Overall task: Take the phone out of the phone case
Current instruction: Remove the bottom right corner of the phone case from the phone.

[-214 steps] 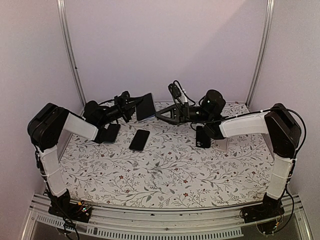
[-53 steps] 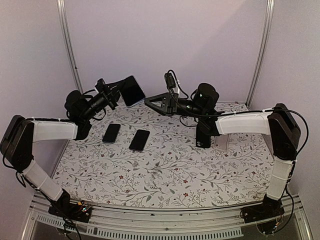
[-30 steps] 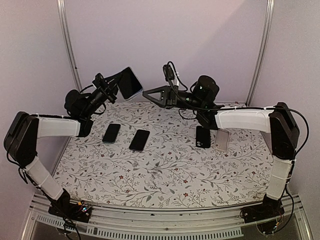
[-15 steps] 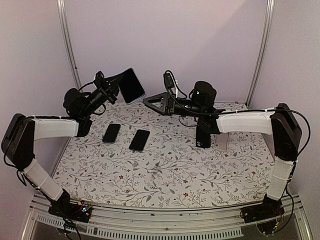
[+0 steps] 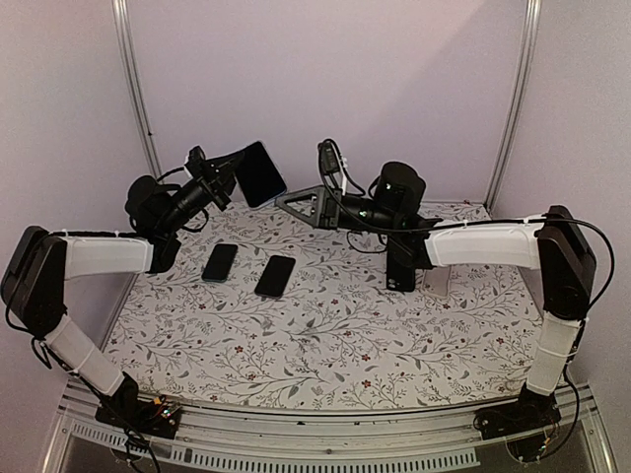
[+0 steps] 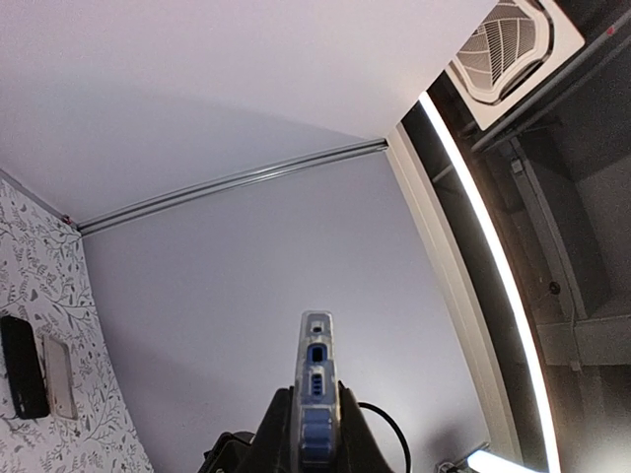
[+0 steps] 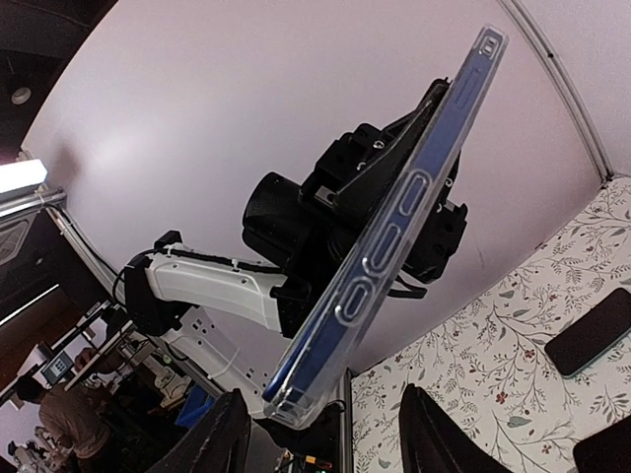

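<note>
Your left hand (image 5: pixel 225 175) pinching the cased phone (image 5: pixel 259 173) aloft, your right hand (image 5: pixel 288 202) spread just beside it, over the counter (image 5: pixel 345 335)

The phone case (image 7: pixel 385 236) is clear glossy plastic; the table (image 5: pixel 335 335) wears matt floral-print cloth.

left gripper (image 5: pixel 233 173) has raised the cased phone (image 5: pixel 260 173) off the table (image 5: pixel 345 340), right gripper (image 5: pixel 281 200) now opened, nearer it
</note>
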Controlling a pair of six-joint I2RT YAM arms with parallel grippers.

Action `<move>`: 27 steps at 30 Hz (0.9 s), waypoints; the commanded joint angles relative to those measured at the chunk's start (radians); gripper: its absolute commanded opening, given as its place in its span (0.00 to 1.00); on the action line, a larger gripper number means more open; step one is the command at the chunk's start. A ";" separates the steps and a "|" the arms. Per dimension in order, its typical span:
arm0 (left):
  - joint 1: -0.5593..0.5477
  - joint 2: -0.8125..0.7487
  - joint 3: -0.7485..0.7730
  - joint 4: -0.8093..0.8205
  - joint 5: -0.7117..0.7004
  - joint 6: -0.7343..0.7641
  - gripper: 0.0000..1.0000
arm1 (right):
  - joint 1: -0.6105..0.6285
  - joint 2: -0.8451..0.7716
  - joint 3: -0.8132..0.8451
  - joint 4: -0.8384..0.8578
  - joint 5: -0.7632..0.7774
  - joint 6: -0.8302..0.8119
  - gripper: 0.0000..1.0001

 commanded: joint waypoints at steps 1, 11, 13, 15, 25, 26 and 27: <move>-0.006 -0.011 0.016 0.037 0.006 0.000 0.00 | 0.004 0.001 0.071 0.023 -0.002 -0.010 0.48; -0.007 -0.007 0.001 0.049 0.032 -0.006 0.00 | 0.001 0.069 0.138 0.021 -0.061 0.052 0.15; -0.007 0.000 0.006 0.062 0.056 -0.010 0.00 | -0.001 0.071 0.131 0.021 -0.071 0.062 0.09; -0.007 0.002 0.002 0.073 0.083 -0.013 0.02 | -0.007 0.068 0.120 0.021 -0.086 0.070 0.03; 0.000 0.040 -0.012 0.107 0.266 0.054 0.43 | -0.043 0.024 0.039 0.021 -0.216 0.139 0.00; 0.002 0.048 -0.010 0.115 0.280 0.054 0.43 | -0.044 0.024 0.039 0.021 -0.233 0.149 0.00; 0.002 0.056 -0.009 0.120 0.291 0.052 0.43 | -0.044 0.027 0.038 0.021 -0.244 0.154 0.00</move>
